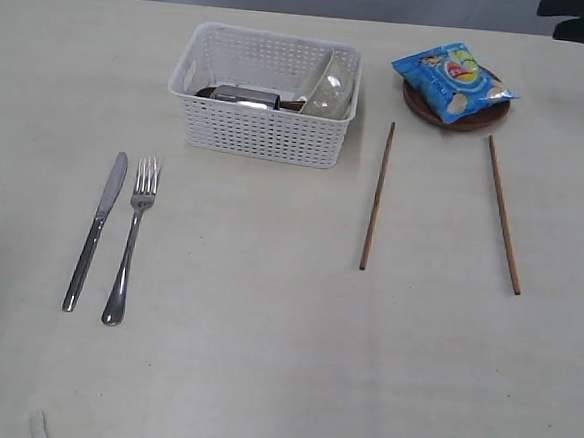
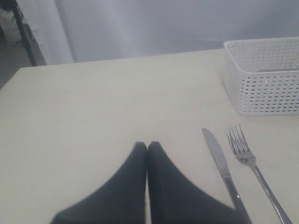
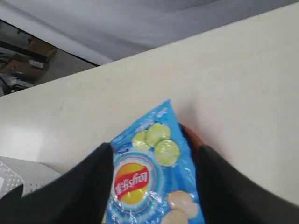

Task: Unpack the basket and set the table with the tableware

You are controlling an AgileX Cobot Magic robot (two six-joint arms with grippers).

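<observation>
Right claw (image 3: 155, 148), spread and empty, hangs apart from the brown plate (image 3: 189, 135) bearing the chip bag (image 3: 145, 182); left claw (image 2: 147, 144) clenched.

Soft, even light leaves faint shadows beside the basket (image 1: 263, 127); both wrist views look hazy and slightly blurred
</observation>
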